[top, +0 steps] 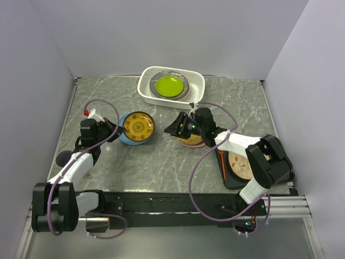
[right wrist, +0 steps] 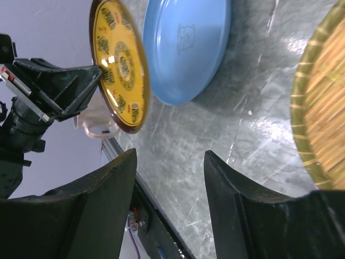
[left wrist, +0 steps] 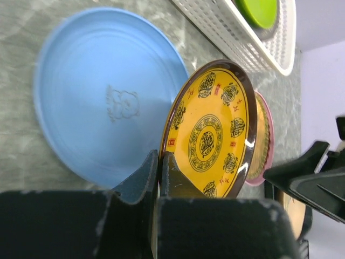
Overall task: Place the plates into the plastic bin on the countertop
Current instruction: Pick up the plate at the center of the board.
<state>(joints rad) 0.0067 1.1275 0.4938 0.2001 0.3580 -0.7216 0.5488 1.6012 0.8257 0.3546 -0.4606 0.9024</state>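
My left gripper point(top: 116, 129) is shut on the rim of a yellow plate with a brown edge point(left wrist: 213, 135) and holds it tilted above a blue plate point(left wrist: 102, 97) that lies on the countertop point(top: 161, 162). The yellow plate point(right wrist: 118, 59) and blue plate point(right wrist: 186, 43) also show in the right wrist view. My right gripper point(right wrist: 170, 162) is open and empty, just left of a woven straw plate point(right wrist: 323, 108) that lies on a pink plate point(left wrist: 268, 135). The white plastic bin point(top: 145, 91) stands at the back and holds a lime green plate point(top: 169, 85) on top of other plates.
A flat black tray point(top: 223, 172) at the front right holds a cream plate with a brown figure point(top: 241, 164). The right arm's elbow hangs over the tray. Pale walls enclose the countertop at the back and both sides.
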